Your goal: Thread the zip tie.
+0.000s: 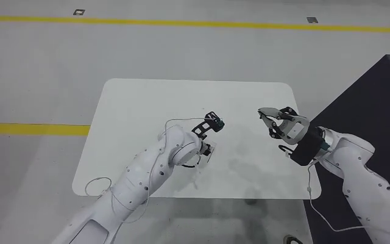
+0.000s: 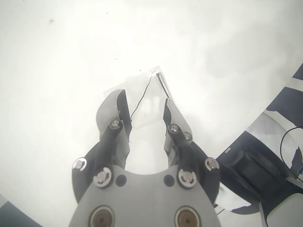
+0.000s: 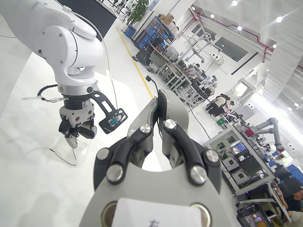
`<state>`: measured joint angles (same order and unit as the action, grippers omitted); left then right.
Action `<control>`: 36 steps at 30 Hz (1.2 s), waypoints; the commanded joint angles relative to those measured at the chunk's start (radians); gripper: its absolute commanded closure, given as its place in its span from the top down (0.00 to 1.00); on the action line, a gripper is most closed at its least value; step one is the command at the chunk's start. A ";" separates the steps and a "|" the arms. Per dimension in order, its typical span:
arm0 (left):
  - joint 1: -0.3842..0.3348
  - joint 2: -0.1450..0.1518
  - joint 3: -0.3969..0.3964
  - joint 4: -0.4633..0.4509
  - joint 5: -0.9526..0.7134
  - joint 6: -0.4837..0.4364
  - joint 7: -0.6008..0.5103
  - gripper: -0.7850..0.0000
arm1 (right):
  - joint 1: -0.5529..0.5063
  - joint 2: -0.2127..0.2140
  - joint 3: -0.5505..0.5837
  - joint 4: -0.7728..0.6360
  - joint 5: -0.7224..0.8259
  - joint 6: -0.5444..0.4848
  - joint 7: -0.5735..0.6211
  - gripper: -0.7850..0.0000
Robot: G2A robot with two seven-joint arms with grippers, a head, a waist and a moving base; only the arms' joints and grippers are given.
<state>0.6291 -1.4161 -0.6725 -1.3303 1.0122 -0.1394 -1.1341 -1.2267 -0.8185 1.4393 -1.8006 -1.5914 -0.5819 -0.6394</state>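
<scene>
The black zip tie (image 3: 149,78) is pinched in the right gripper (image 3: 158,98). The fingers are closed on its strap and its head pokes past the tips, in the air over the right half of the table (image 1: 134,110). Well apart, the left gripper (image 2: 144,100) stands with fingers partly open astride a clear block (image 2: 146,109), which carries a second thin black tie (image 2: 162,84).

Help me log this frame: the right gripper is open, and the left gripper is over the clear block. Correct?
Not quite. The right gripper is shut, pinching a black zip tie, as the right wrist view shows. The left gripper is indeed over the clear block.
</scene>
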 commanded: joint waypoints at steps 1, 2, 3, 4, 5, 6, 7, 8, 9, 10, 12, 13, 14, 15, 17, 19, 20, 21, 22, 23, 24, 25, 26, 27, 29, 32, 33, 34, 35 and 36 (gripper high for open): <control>-0.014 -0.010 0.014 0.029 -0.005 0.002 -0.006 0.38 | 0.000 0.000 0.000 0.000 0.000 0.000 0.000 0.00; -0.020 -0.015 0.023 0.041 -0.007 0.000 -0.007 0.38 | 0.000 0.000 0.000 0.000 0.000 0.000 0.000 0.00; -0.025 -0.020 0.028 0.054 -0.014 0.000 -0.005 0.37 | 0.000 0.000 0.000 0.000 0.000 0.000 0.000 0.00; -0.031 -0.025 0.034 0.066 -0.018 -0.002 -0.005 0.37 | 0.000 0.000 0.000 0.000 0.000 0.000 0.000 0.00; -0.039 -0.029 0.040 0.078 -0.017 -0.002 -0.005 0.38 | 0.000 0.000 0.000 0.000 0.000 0.000 0.000 0.00; -0.044 -0.034 0.048 0.091 -0.017 -0.004 -0.008 0.37 | 0.000 0.000 0.000 0.000 0.000 0.000 0.000 0.00; -0.049 -0.039 0.056 0.105 -0.022 -0.009 -0.015 0.37 | 0.000 0.000 0.000 0.000 0.000 0.000 0.000 0.00; -0.058 -0.044 0.062 0.119 -0.024 -0.011 -0.022 0.37 | 0.000 0.000 0.000 0.000 0.000 0.000 0.000 0.00; -0.066 -0.049 0.068 0.133 -0.020 -0.006 -0.024 0.37 | 0.000 0.000 0.000 0.000 0.000 0.000 0.000 0.00; -0.072 -0.054 0.074 0.147 -0.016 -0.001 -0.027 0.38 | 0.000 0.000 0.000 0.000 0.000 0.000 0.000 0.00; -0.083 -0.064 0.084 0.172 -0.023 -0.002 -0.035 0.38 | 0.000 0.000 0.000 0.000 0.000 0.000 0.000 0.00; -0.088 -0.069 0.086 0.185 -0.030 -0.003 -0.036 0.38 | 0.000 0.000 0.000 0.000 0.000 0.000 0.000 0.00; -0.092 -0.073 0.090 0.198 -0.033 -0.004 -0.037 0.38 | 0.000 0.000 0.000 0.000 0.000 0.000 0.000 0.00; -0.096 -0.077 0.093 0.210 -0.035 -0.002 -0.040 0.38 | 0.000 0.000 0.000 0.000 0.000 0.000 0.000 0.00; -0.103 -0.086 0.101 0.236 -0.047 -0.008 -0.049 0.38 | 0.000 0.000 0.000 0.000 0.000 0.000 0.000 0.00; -0.110 -0.095 0.109 0.262 -0.050 -0.008 -0.047 0.38 | 0.000 0.000 0.000 0.000 0.000 0.000 0.000 0.00; -0.114 -0.099 0.111 0.276 -0.053 -0.009 -0.047 0.38 | 0.000 0.000 0.000 0.000 0.000 0.000 0.000 0.00; -0.118 -0.103 0.112 0.287 -0.057 -0.010 -0.044 0.38 | 0.000 0.000 0.000 0.000 0.000 0.000 0.000 0.00; -0.121 -0.107 0.113 0.298 -0.061 -0.013 -0.041 0.37 | 0.000 0.000 0.000 0.000 0.000 0.000 0.000 0.00; -0.126 -0.110 0.114 0.307 -0.062 -0.017 -0.038 0.37 | 0.000 0.000 0.000 0.000 0.000 0.000 0.000 0.00; -0.131 -0.114 0.114 0.316 -0.064 -0.018 -0.035 0.37 | 0.000 0.000 0.000 0.000 0.000 0.000 0.000 0.00; -0.134 -0.117 0.115 0.326 -0.066 -0.019 -0.033 0.37 | 0.000 0.000 0.000 0.000 0.000 0.000 0.000 0.00; -0.138 -0.120 0.115 0.335 -0.068 -0.021 -0.030 0.36 | 0.000 0.000 0.000 0.000 0.000 0.000 0.000 0.00; -0.141 -0.123 0.115 0.345 -0.072 -0.023 -0.028 0.36 | 0.000 0.000 0.000 0.000 0.000 0.000 0.000 0.00; -0.146 -0.130 0.117 0.361 -0.076 -0.026 -0.024 0.36 | 0.000 0.000 0.000 0.000 0.000 0.000 0.000 0.00; -0.152 -0.141 0.124 0.378 -0.081 -0.027 -0.022 0.36 | 0.000 0.000 0.000 0.000 0.000 0.000 0.000 0.00; -0.152 -0.144 0.127 0.383 -0.082 -0.029 -0.024 0.35 | 0.000 0.000 0.000 0.000 0.000 0.000 0.000 0.00; -0.153 -0.147 0.129 0.390 -0.084 -0.030 -0.027 0.35 | 0.000 0.000 0.000 0.000 0.000 0.000 0.000 0.00; -0.154 -0.151 0.131 0.396 -0.085 -0.032 -0.027 0.35 | 0.000 0.000 0.000 0.000 0.000 0.000 0.000 0.00; -0.157 -0.153 0.132 0.400 -0.084 -0.031 -0.026 0.35 | 0.000 0.000 0.000 0.000 0.000 0.000 0.000 0.00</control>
<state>0.4750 -1.5665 -0.5418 -0.9352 0.9279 -0.1705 -1.1612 -1.2267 -0.8185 1.4393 -1.8006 -1.5914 -0.5819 -0.6394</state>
